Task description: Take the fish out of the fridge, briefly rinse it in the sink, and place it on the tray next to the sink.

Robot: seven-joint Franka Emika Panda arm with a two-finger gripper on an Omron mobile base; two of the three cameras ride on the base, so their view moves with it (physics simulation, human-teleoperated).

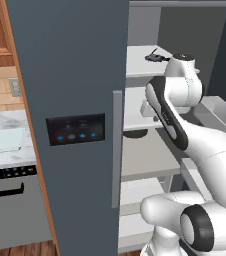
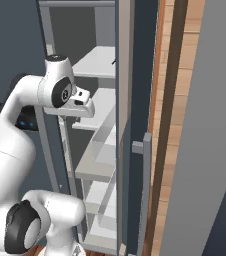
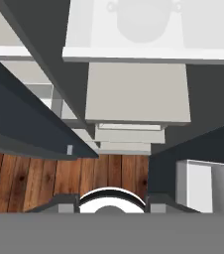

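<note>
The fridge [image 1: 75, 75] stands open, its slate-grey left door bearing a dark panel of blue lights [image 1: 75, 129] and a grey handle [image 1: 116, 150]. The fish [image 1: 155, 57], small and dark, lies on the upper pale shelf [image 1: 137, 62] inside. My arm reaches into the opening, its white hand [image 1: 150, 107] lower than the fish's shelf, also seen from the right [image 2: 81, 105]. My gripper [image 3: 111, 204] points down over the lower shelves [image 3: 136, 92] and wooden floor, open with nothing between its fingers. The pale mint tray [image 1: 2, 140] rests on the marble counter at left. The sink is out of view.
A grey oven with a black handle [image 1: 5, 192] sits under the counter. A dark pot [image 3: 143, 17] stands on a shelf below my hand. The fridge's right door [image 2: 145, 150], with grey bins [image 1: 217, 115], stands open close beside my arm.
</note>
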